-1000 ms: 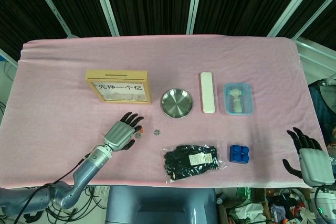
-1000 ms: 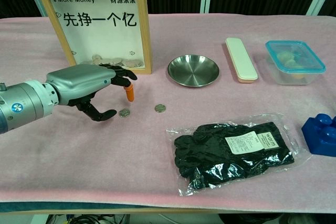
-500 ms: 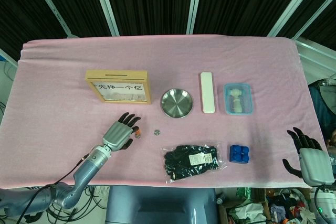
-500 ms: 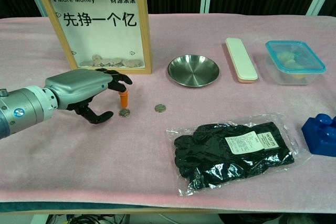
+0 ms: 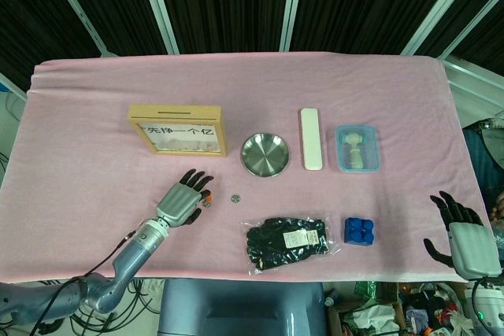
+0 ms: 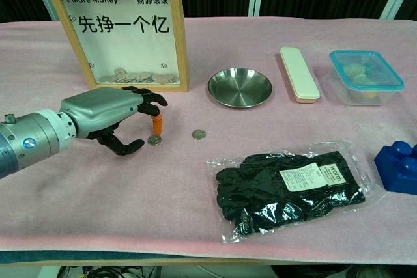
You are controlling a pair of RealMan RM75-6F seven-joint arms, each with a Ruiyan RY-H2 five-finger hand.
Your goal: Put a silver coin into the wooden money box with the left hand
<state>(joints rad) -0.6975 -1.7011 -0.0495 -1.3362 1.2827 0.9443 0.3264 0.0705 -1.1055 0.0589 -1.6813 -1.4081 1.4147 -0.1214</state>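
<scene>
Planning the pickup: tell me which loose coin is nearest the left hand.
The left coin, right beside the left hand's fingertips; the other coin lies apart, nearer the dish.

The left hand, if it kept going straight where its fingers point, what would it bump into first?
Probably the nearer coin, just under the left hand and its fingertips. Beyond it sits the second coin, then the steel dish. How high the fingers are is hard to judge.

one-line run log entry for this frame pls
phase: reach | left hand: open, fingertips around near coin, not lifted | right hand: idle, table edge | money box: upright | second coin: loose
</scene>
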